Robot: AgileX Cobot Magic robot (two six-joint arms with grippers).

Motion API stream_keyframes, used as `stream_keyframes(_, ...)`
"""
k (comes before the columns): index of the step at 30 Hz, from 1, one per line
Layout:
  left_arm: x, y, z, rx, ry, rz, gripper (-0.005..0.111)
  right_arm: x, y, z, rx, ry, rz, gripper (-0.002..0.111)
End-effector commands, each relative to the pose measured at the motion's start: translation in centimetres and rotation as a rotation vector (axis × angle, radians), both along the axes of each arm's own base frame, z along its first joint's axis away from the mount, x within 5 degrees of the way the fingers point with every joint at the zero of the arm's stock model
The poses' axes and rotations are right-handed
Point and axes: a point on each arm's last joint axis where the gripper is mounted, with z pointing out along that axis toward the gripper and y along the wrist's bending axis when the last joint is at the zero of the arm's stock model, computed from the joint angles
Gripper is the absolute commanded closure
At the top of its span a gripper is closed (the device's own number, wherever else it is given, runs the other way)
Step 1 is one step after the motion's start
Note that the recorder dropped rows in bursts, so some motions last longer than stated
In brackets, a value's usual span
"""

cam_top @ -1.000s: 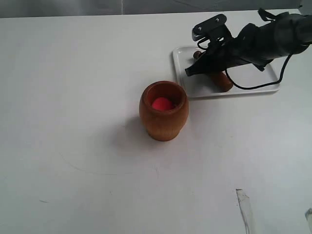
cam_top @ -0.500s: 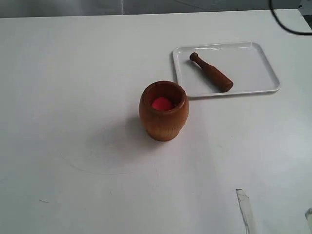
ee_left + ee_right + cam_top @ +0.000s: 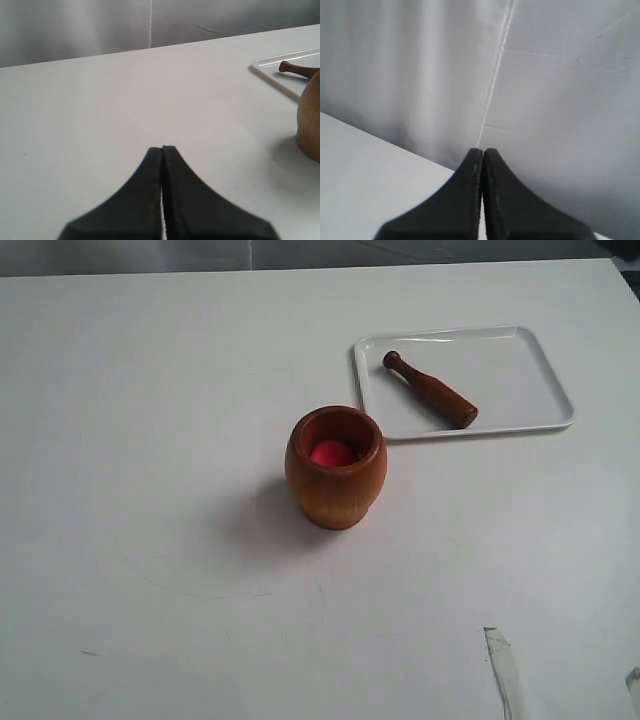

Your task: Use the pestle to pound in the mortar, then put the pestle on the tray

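The reddish-brown mortar [image 3: 336, 467] stands upright mid-table with a red lump [image 3: 333, 452] inside. The dark-brown pestle [image 3: 430, 389] lies flat on the white tray [image 3: 530, 370] at the back right, knob end toward the tray's left side. Neither arm appears in the exterior view. My left gripper [image 3: 162, 148] is shut with nothing between its fingers, low over bare table; the mortar's side [image 3: 310, 122], the tray's rim [image 3: 272, 80] and the pestle's knob [image 3: 292, 67] sit off to one side. My right gripper [image 3: 483, 150] is shut and empty, facing a grey backdrop.
A strip of clear tape [image 3: 503, 670] lies near the table's front right. A grey curtain backdrop [image 3: 545, 75] rises behind the table's far edge.
The right arm, which was over the tray a second ago, has withdrawn out of the exterior view. The pestle stays on the tray, its knob end shifted slightly left.
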Motion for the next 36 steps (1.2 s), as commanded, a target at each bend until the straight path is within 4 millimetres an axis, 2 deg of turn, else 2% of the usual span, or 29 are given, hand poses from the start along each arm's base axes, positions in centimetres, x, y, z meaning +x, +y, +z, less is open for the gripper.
stream_keyframes(1,0.0,-0.1,0.0,-0.015,-0.004,-0.006,0.107,-3.7,-1.6,-2.4,0.104,0.123,0.089,0.108)
stream_keyframes(7,0.0,-0.1,0.0,-0.015,-0.004,-0.006,0.107,-8.0,-2.3,-6.4,0.039,0.298,0.309,0.108)
stream_keyframes(13,0.0,-0.1,0.0,-0.015,-0.004,-0.006,0.107,-8.5,-2.3,-6.7,0.024,0.324,0.345,0.108)
stream_keyframes(18,0.0,-0.1,0.0,-0.015,-0.004,-0.006,0.107,-8.1,-3.3,-6.8,0.079,0.285,0.222,0.108)
stream_keyframes(23,0.0,-0.1,0.0,-0.015,-0.004,-0.006,0.107,-9.9,-5.5,-9.1,0.149,0.193,0.101,0.108)
stream_keyframes(28,0.0,-0.1,0.0,-0.015,-0.004,-0.006,0.107,-11.2,-6.6,-10.6,0.187,0.069,0.019,0.108)
stream_keyframes(36,0.0,-0.1,0.0,-0.015,-0.004,-0.006,0.107,-9.7,-7.4,-14.0,0.201,0.089,-0.164,0.108)
